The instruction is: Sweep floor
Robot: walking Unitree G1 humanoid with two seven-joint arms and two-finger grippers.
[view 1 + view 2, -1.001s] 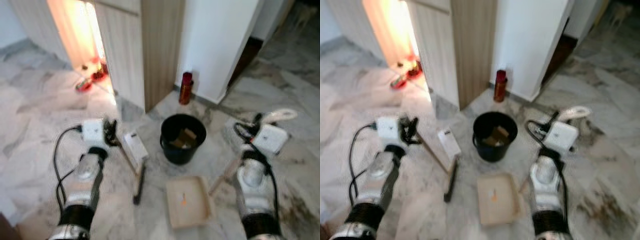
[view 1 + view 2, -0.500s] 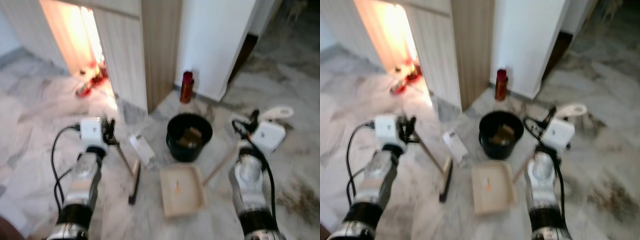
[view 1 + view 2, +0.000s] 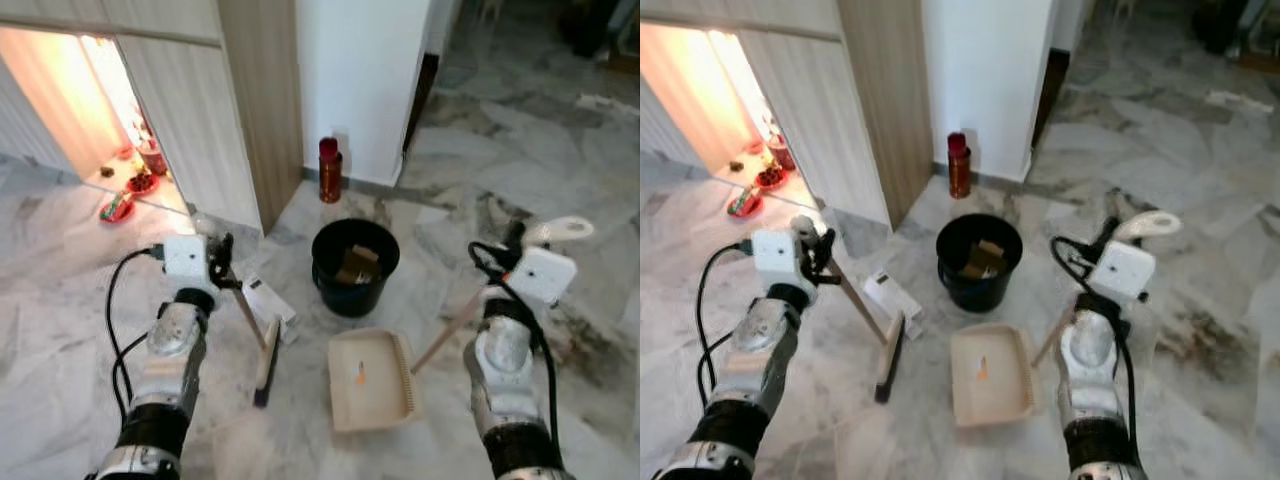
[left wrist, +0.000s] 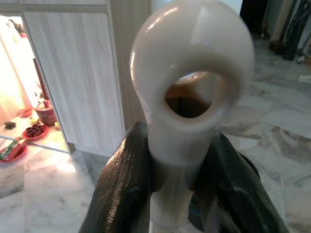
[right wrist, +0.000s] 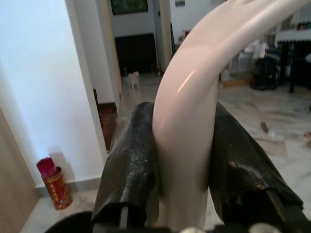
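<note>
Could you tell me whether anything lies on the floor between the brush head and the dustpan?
Nothing visible does. The brush held by the left gripper rests on the bare marble just left of the dustpan, which the right gripper holds. The white box lies behind the brush, outside that gap.

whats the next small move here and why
Probably keep turning right, as litter lies further off on the floor; the right claw grips the dustpan's handle, a small orange scrap lies in the pan, and the bucket stands just beyond it. The left claw holds the broom beside it.

Grey-veined marble floor (image 3: 60,330), white wall (image 3: 355,70), wood-panelled cabinet (image 3: 195,110)
</note>
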